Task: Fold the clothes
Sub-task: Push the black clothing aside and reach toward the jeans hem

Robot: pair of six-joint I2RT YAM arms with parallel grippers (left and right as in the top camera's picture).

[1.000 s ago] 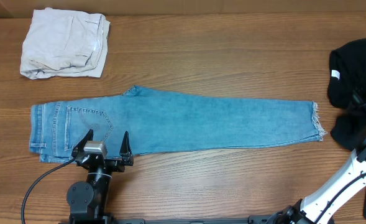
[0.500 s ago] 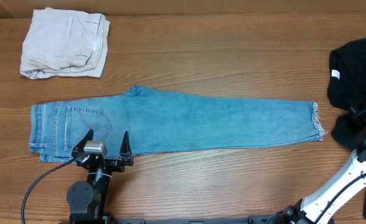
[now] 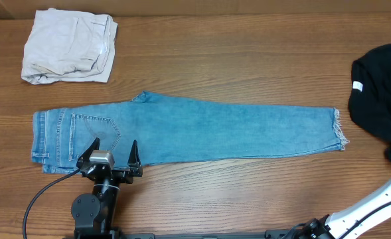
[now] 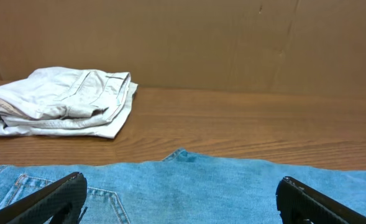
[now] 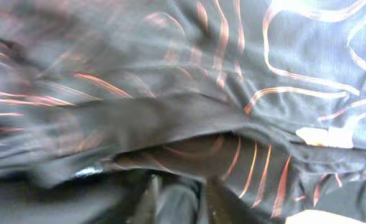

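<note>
Blue jeans (image 3: 215, 133), one pair, one off-white garment (image 3: 69, 45), one black garment (image 3: 381, 93); left jaws spread, right jaws unclear.

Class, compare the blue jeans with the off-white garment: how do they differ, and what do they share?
The jeans are light blue; the off-white garment is pale cream. The jeans lie stretched out long mid-table; the off-white garment sits folded compactly at the far left. Both rest on the wooden table.

Overhead straight down; left wrist low, sharing jeans (image 3: 202, 129); right wrist against garment (image 5: 170, 74).
</note>
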